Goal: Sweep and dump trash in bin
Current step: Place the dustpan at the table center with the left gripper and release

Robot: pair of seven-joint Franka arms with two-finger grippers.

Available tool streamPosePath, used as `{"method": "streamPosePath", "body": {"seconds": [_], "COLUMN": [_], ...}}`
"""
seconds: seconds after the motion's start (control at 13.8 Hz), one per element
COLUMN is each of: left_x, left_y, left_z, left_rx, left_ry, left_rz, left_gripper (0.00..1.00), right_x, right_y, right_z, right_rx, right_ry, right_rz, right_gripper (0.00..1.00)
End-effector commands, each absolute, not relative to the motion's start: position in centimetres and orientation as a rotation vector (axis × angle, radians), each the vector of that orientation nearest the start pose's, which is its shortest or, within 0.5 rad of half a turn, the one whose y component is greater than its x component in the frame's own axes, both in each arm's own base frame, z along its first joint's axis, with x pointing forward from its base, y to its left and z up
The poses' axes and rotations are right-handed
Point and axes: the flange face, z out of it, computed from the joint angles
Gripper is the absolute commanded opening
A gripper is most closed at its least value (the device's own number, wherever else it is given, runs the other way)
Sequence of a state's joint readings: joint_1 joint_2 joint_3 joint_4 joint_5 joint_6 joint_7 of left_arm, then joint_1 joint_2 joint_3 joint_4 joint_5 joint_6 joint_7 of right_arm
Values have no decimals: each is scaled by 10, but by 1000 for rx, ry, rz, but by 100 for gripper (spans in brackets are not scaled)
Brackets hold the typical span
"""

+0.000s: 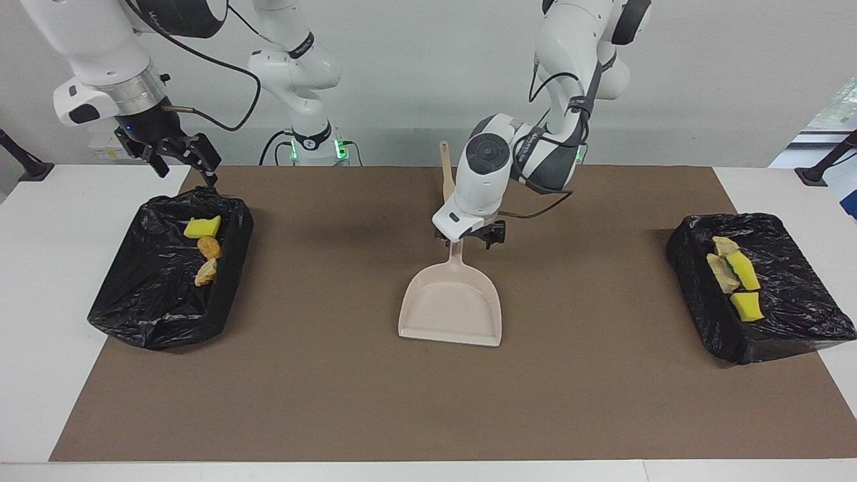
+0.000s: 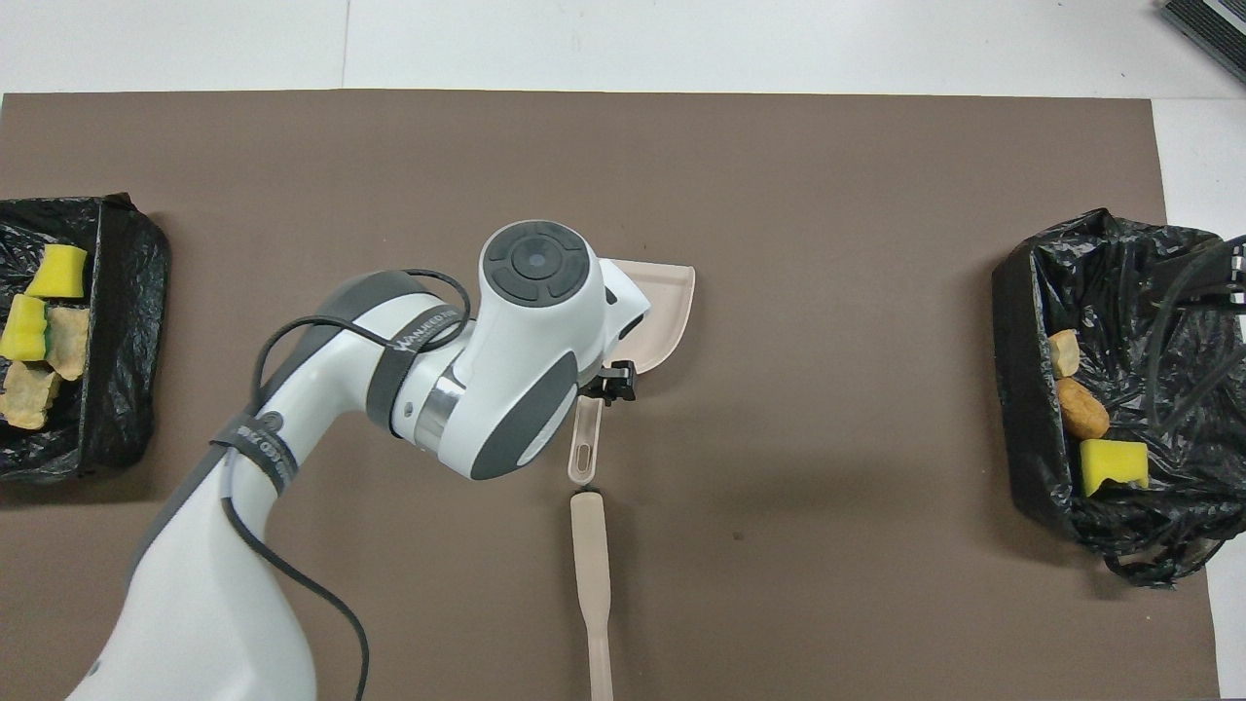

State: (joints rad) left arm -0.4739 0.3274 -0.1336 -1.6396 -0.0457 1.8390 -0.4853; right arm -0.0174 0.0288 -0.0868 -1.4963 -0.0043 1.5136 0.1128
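Left fingers [image 1: 477, 235] spread open just above the dustpan [image 1: 450, 309] handle, dustpan flat on the bench [image 1: 335, 402]. Right fingers [image 1: 179, 155] open, over the bin [image 1: 167, 314] edge. Trash [image 1: 204, 249] sits below them in that bin; more trash [image 1: 736, 278] in the other bin [image 1: 790, 321].

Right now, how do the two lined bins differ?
The bin at the right arm's end holds three scraps; the bin at the left arm's end holds four scraps. The right end effector hangs open over the first; nothing hangs over the second. Both are lined with black bags.
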Motion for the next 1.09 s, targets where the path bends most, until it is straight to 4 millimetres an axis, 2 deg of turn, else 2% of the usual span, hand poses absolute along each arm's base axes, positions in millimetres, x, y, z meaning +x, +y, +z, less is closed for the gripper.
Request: {"method": "streamPosePath", "body": {"seconds": [0.0,0.07,0.29,0.36,0.51,0.72,0.8,1.01], "left_x": [535,536,530,523,516,518,519,521], "left_y": [-313,-297,-219,-191,-151,-117,-103,-85], "left_z": [450,460,490,493,503,532,550,618], "left_rx": [-3142,-3147,-3141,-3132,-3132,-3140,-3138,-3096], "left_ry": [77,119,210,232,287,319,312,319], "left_rz": [236,217,178,199,180,111,98,42], "left_gripper": [100,100,100,100,100,100,100,100], "right_x": [555,557,561,561,564,566,565,561], "right_y": [-56,-56,-55,-52,-47,-43,-42,-40], "right_z": [643,644,639,639,635,631,634,637], "right_rx": [-3128,-3121,-3137,-3151,-3150,-3138,-3136,-3130], "right_ry": [223,215,186,138,116,120,118,112], "right_rz": [-31,-63,-56,-55,-43,-32,-41,-44], "right_gripper": [100,100,100,100,100,100,100,100]}}
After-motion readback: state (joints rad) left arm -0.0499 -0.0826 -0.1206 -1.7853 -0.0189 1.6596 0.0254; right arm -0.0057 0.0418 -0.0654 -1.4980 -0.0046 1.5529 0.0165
